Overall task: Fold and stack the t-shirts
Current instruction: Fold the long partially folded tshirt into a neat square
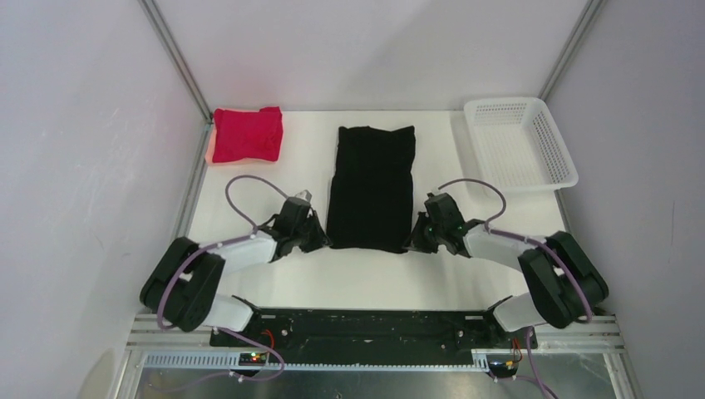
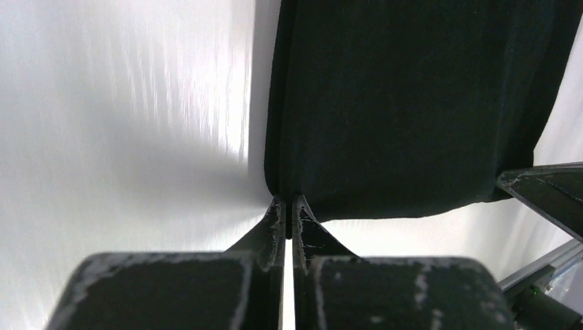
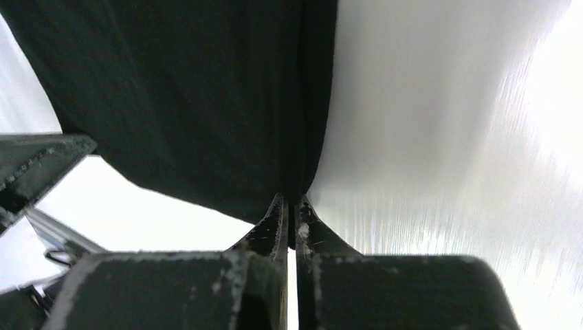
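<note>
The black t-shirt [image 1: 372,187] is laid flat at the middle of the white table [image 1: 366,278], folded into a long rectangle with its short edges at 12 and 6 o'clock. Its near-left corner, at 7 o'clock on the cloth, is pinched by the left gripper [image 2: 289,210], whose jaws are drawn nearly together with only the cloth's edge between them. The near-right corner, at 5 o'clock, is gripped in the same way by the right gripper [image 3: 291,210], its jaws narrowed onto the folded hem. Both corners are held low, close to the tabletop. The red t-shirt [image 1: 248,134] is seen folded into a small bundle at 11 o'clock on the table, against the left wall and well apart from the black one. A white mesh basket [image 1: 520,141] is set at 1 o'clock, near the far-right corner, with a strip of bare table between it and the black cloth. A purple cable [image 1: 241,187] is looped above each wrist. Nothing is seen lying on the black t-shirt or between it and the red one.
</note>
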Tool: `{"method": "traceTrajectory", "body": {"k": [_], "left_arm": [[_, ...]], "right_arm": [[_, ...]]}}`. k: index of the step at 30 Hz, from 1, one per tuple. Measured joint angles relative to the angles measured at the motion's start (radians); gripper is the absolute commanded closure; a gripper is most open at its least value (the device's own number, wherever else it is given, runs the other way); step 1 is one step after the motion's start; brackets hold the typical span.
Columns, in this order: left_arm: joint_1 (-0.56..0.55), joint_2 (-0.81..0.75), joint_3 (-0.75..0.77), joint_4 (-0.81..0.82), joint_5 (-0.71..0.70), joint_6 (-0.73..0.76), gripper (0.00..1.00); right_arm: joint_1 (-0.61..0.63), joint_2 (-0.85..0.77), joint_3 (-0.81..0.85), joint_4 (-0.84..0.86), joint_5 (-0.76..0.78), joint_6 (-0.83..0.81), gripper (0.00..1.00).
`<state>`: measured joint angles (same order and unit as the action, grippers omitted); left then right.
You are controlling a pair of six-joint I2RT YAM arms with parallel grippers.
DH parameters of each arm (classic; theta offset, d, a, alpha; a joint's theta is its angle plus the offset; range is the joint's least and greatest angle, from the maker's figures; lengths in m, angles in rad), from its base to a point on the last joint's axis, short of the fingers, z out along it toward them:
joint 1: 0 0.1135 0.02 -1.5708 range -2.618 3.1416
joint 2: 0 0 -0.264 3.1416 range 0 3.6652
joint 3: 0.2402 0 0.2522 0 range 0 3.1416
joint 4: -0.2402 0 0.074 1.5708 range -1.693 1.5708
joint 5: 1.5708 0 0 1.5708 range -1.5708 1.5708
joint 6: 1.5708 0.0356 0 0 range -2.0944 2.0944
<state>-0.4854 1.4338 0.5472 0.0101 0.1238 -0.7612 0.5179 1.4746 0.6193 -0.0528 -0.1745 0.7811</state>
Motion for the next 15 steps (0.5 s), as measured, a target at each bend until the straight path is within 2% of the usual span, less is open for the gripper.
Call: {"method": "traceTrajectory", "body": {"k": [6,12,15], "left_arm": [[-0.09,-0.211,-0.163,-0.022,-0.048,-0.057,1.0],[-0.345,-0.525,-0.307,-0.154,-0.15,-0.188,1.0],[-0.424,-0.691,-0.336,-0.245,-0.192,-0.226,1.0]], "right_arm": [[0.116,-0.216,-0.145,-0.072,-0.016,-0.02,1.0],[0.305,-0.459,-0.237,-0.238,-0.024,-0.003,1.0],[0.36,-0.608,-0.237,-0.33,-0.021,0.003,1.0]]}}
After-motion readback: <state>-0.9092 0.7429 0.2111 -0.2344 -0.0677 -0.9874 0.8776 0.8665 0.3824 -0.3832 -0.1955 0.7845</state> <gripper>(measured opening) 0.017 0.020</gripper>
